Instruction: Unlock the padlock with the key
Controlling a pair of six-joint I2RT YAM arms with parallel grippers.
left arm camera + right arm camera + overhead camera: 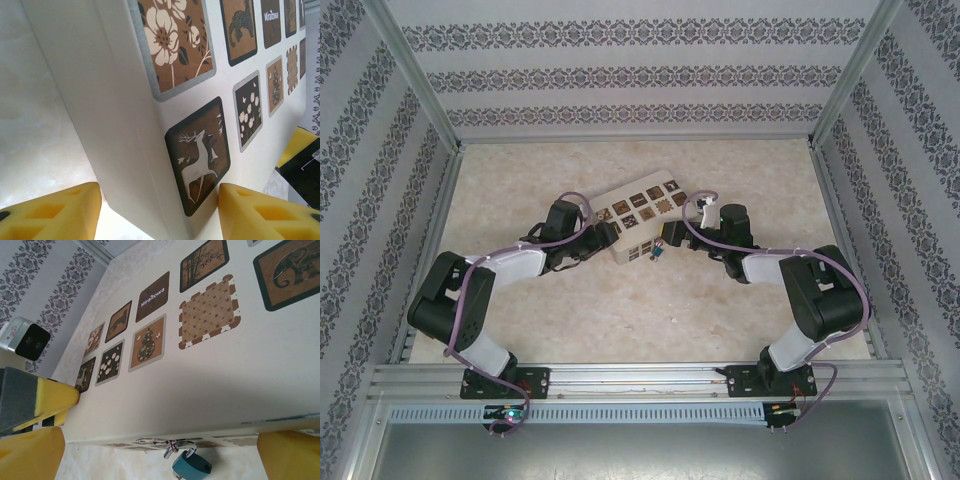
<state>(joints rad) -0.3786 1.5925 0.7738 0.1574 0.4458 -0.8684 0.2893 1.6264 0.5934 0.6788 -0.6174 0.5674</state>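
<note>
Two arms bend inward in the overhead view, meeting at the box (638,212); the padlock (656,252) hangs on its near side. Left wrist view: the left gripper (160,202) straddles the box's corner. Right wrist view: the right gripper (159,460) gapes wide, with the padlock between its fingers (30,455), untouched.

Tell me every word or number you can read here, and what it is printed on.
"Miraitowa": white letters on a dark brown tile on the cream box.
Other tiles: pictures only, no words.
Blue padlock: no marking readable.
</note>
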